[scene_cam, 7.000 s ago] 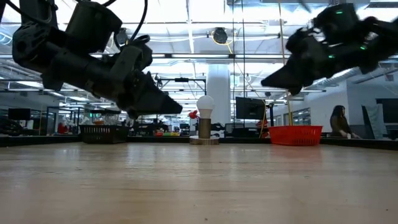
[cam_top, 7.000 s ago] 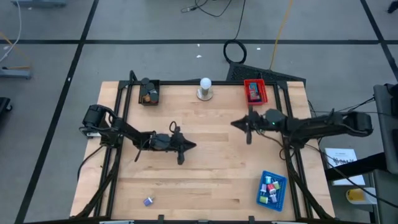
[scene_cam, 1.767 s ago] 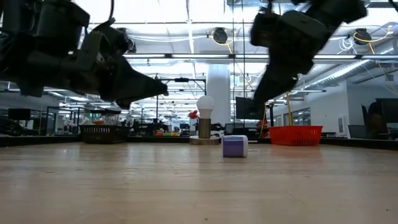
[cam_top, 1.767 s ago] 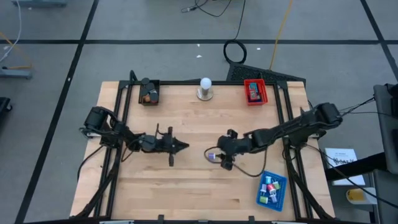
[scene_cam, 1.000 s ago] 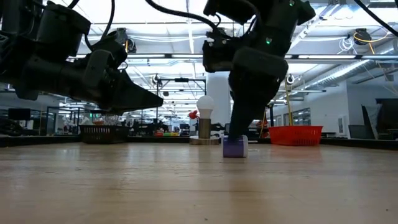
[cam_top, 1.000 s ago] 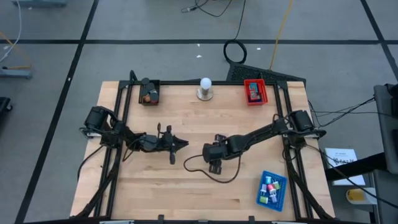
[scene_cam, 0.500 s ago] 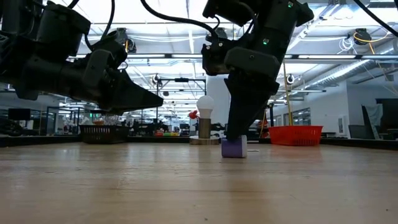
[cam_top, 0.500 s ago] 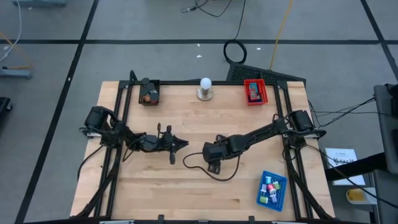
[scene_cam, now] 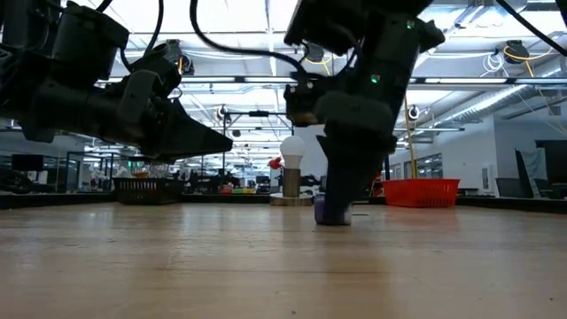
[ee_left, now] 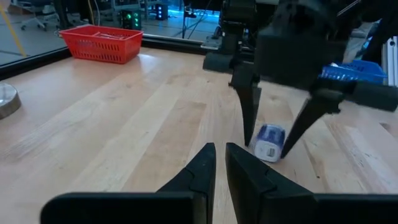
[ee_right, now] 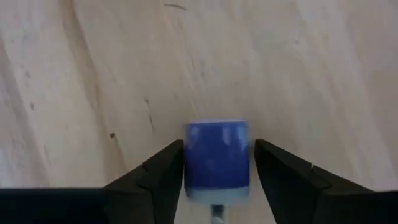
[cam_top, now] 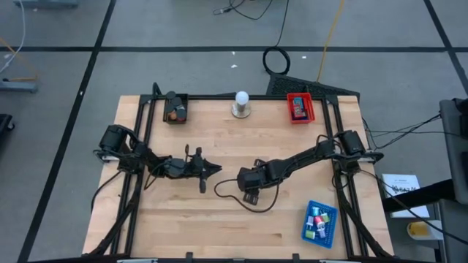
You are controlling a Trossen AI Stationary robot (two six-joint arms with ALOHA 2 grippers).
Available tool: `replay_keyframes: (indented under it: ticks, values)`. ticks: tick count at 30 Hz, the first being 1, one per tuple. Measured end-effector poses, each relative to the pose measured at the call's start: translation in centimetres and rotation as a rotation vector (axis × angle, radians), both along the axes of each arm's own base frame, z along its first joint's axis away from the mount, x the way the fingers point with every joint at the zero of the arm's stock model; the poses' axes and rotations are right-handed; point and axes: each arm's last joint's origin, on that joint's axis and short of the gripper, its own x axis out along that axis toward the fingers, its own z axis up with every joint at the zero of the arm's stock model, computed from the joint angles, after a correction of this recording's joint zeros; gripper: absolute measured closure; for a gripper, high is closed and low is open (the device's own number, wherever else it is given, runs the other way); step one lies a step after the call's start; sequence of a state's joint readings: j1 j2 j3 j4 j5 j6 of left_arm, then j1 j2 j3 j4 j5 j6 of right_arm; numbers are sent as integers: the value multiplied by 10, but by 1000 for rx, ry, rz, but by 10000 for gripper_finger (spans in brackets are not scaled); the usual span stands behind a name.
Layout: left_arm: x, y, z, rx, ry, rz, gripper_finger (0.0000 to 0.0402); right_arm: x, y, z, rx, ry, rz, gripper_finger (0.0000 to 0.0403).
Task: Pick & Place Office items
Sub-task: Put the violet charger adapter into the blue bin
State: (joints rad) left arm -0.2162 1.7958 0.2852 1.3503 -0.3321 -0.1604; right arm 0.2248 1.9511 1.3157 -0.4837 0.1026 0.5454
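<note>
floor [cam_top: 146,44]: grey, dark lines | cables [cam_top: 278,22] across it | ceiling lights [scene_cam: 248,18]: bright | white column [scene_cam: 312,133]

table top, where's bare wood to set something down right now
Bare wood: the near strip of the table left of the blue tray, and the far band between the black tray and the bulb stand. Crowded: the middle, where the left gripper and right gripper meet, its jaws straddling the purple roll.
</note>
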Motion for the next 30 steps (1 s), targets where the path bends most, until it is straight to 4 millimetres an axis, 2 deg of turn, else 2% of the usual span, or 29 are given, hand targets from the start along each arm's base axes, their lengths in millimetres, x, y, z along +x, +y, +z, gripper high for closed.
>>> replay_keyframes:
  ticks: [5,9,11,15,19,23,26,30]
  values:
    - [0,0,0,0,-1,-1,360,3,1,-5,-9,-8,-21,216]
    - [0,0,0,0,-1,0,360,-1,1,3,-4,-12,-45,261]
    - [0,0,0,0,-1,-1,360,-3,0,9,5,-15,-69,282]
    - [0,0,0,0,-1,0,360,-15,3,35,47,-35,-141,282]
    - [0,0,0,0,-1,0,360,-42,14,72,129,-32,-277,282]
    - [0,0,0,0,-1,0,360,-78,38,103,254,-1,-435,280]
    - [0,0,0,0,-1,-1,360,-108,59,114,321,80,-556,278]
    - [0,0,0,0,0,-1,360,-145,92,118,373,228,-676,277]
